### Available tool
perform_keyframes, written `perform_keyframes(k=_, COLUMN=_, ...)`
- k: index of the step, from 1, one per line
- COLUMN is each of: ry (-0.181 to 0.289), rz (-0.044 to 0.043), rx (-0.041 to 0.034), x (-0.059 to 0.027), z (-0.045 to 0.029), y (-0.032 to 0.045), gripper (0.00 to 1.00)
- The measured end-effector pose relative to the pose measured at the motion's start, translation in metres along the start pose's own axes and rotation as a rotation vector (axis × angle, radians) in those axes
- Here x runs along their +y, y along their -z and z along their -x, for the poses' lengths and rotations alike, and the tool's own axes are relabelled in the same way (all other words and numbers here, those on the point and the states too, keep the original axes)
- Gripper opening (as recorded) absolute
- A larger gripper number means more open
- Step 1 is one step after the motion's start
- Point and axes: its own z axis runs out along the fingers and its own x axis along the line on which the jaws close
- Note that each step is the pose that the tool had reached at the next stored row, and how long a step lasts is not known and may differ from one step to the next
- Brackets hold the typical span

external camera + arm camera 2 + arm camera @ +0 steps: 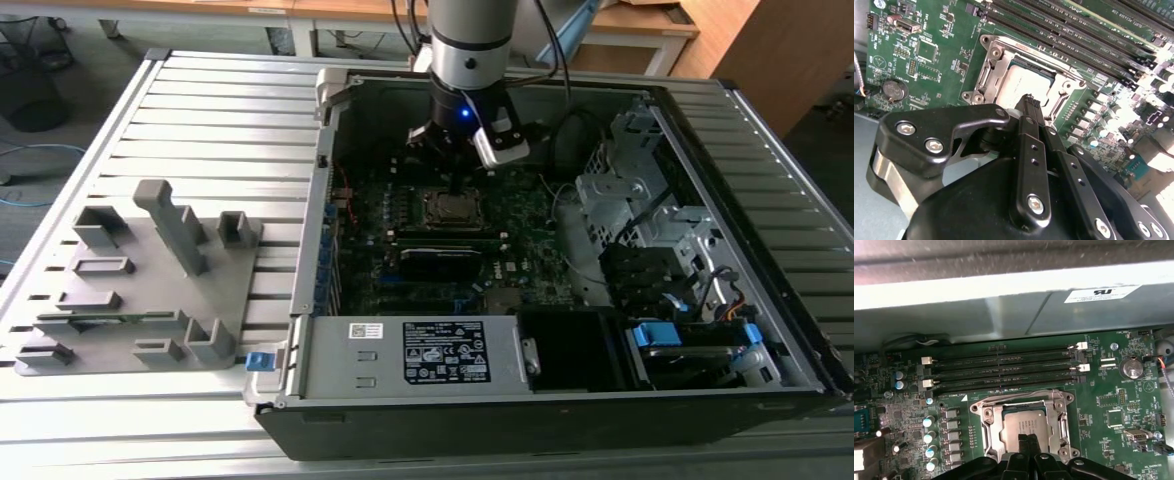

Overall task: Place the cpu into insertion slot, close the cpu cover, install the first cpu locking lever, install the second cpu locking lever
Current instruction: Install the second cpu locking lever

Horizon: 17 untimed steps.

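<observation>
While the flat grey-silver square cpu [1024, 426] already lies in the dark square insertion slot [1030, 80] with the silver metal frame cpu cover [989, 432] down around it, the black gripper [1029, 102], fingers together and empty, hovers just above the chip. The levers seem next; black memory slots [1004, 371] crowd one side.

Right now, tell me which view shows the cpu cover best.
The first wrist view: the cpu cover faces the camera, its frame lying flat around the cpu, with the gripper crossing one edge. In the second wrist view the cover sits tilted and the gripper hides more. In the exterior view it is tiny.
</observation>
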Motion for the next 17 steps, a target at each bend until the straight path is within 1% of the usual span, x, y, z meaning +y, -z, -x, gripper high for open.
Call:
perform_keyframes(k=3, ry=0.0, rz=-0.0001, rx=0.0, x=0.0001, z=0.0002, y=0.0033, gripper=0.11)
perform_keyframes(k=9, ry=0.0, rz=0.0, rx=0.0, x=0.0001, z=0.0002, y=0.0038, gripper=0.11)
perform_keyframes(k=14, ry=0.0, rz=-0.0001, rx=0.0, x=0.0002, z=0.0005, y=0.0077, gripper=0.11)
perform_keyframes(k=17, ry=0.0, rz=0.0002, rx=-0.0001, x=-0.0001, z=0.0005, y=0.0083, gripper=0.11)
